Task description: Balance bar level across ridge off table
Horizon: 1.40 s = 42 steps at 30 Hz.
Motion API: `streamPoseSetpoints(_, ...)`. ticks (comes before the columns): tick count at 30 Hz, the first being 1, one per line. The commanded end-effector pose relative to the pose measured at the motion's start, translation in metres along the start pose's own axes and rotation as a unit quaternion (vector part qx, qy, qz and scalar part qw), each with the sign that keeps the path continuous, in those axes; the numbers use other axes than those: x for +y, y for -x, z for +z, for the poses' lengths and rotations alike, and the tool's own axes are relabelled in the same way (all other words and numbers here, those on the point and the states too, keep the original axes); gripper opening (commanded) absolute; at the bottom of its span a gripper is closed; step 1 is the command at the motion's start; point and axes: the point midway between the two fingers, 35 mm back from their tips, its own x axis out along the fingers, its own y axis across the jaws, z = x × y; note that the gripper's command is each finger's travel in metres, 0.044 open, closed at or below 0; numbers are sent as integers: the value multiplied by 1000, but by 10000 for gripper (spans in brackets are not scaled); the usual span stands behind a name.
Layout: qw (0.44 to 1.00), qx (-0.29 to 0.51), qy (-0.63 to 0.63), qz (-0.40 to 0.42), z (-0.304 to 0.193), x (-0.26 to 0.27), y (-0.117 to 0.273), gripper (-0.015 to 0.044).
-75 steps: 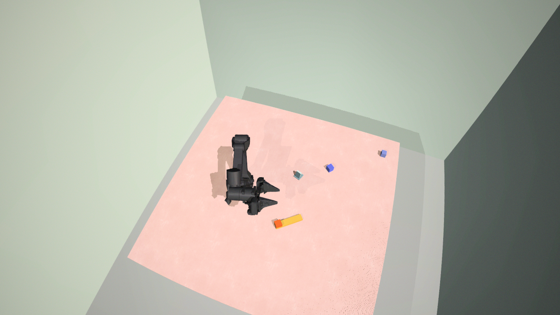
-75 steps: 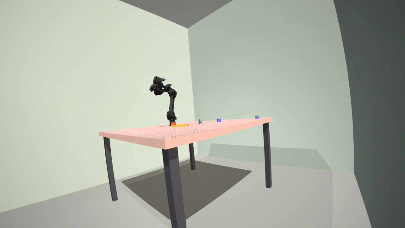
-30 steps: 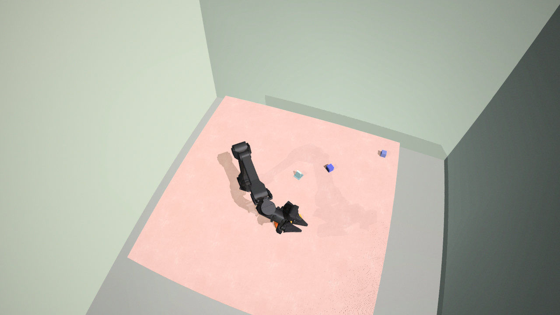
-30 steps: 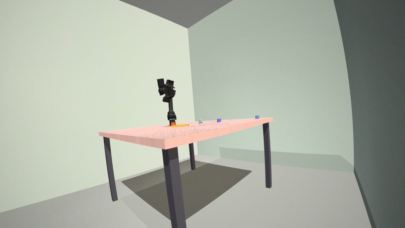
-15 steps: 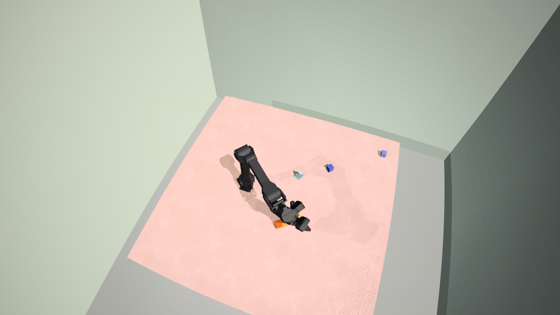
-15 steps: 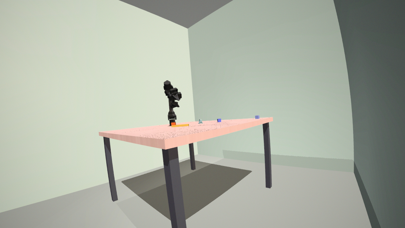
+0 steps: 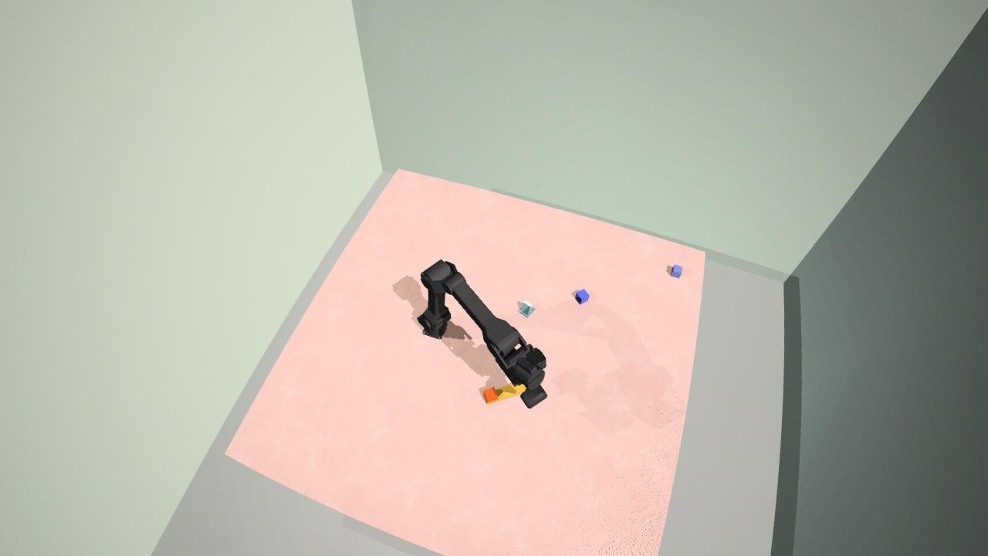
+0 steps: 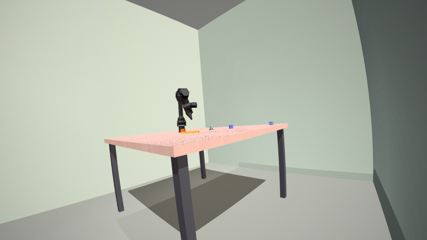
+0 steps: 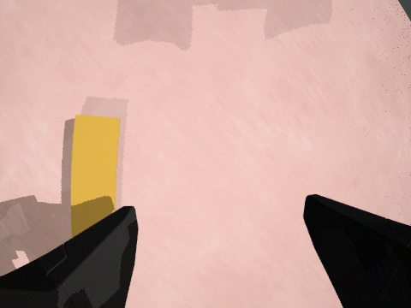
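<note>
The yellow bar [image 7: 507, 395] [image 8: 192, 131] [image 9: 95, 158] lies flat on the table, with an orange block [image 7: 490, 394] [image 8: 182, 130] on one end. The small pale teal ridge [image 7: 526, 309] [image 8: 211, 128] stands apart from the bar. It is out of the wrist view. My gripper [image 8: 191, 118] [image 9: 223, 213] is open, points downward and hangs above the table. Nothing is between its fingers. In the wrist view the bar lies to the left, partly covered by the left finger. In the top view the arm hides the fingertips.
A blue cube [image 7: 582, 296] [image 8: 231, 126] stands on the pink table [image 7: 345, 380] [image 8: 149, 136] beyond the ridge. A paler blue cube [image 7: 676, 271] [image 8: 271, 123] stands near the table's far corner. The arm's shadow falls beside and partly over the bar.
</note>
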Motion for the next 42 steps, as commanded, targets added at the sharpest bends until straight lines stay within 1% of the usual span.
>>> streamPoseSetpoints(1,998,40,-28,41,0,16,-4,315)
streamPoseSetpoints(9,980,140,-75,117,-4,53,-2,315)
streamPoseSetpoints(15,980,143,-76,119,-6,55,-9,315)
streamPoseSetpoints(25,980,143,-76,119,-22,71,-65,315)
streamPoseSetpoints(32,980,143,-76,119,-23,72,-69,315)
streamPoseSetpoints(42,980,143,-76,119,-27,76,-84,315)
